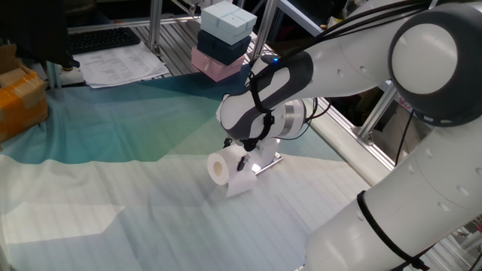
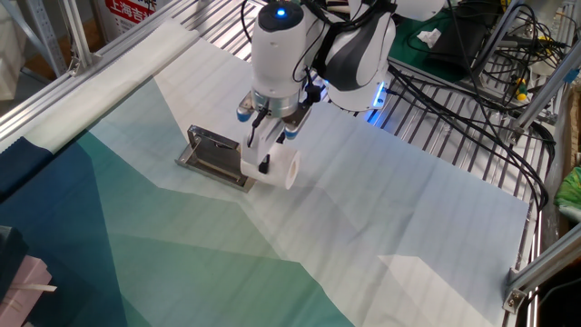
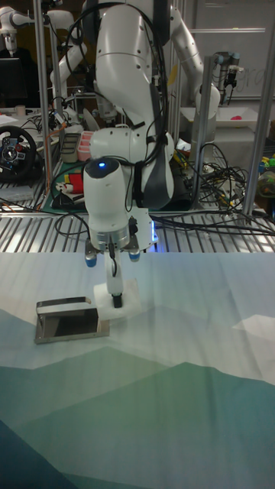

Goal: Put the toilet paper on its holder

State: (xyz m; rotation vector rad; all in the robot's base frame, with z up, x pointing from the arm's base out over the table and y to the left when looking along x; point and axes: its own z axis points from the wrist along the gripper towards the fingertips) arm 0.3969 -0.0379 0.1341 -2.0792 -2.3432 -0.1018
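The gripper [image 2: 266, 153] was clamped on the toilet paper [image 2: 275, 167], held just beside the holder [image 2: 214, 156]. Carrying step in hand; the core likely needed aligning with the holder's bar.

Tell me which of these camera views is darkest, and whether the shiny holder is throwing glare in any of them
The tall fixed view is darkest: dim cloth, while the toilet paper and the blue light on the arm glow. The holder reflects dark there, no glare. In the other fixed view, evenly lit, the holder shows only a thin bright rim. In one fixed view the end effector mostly hides it.
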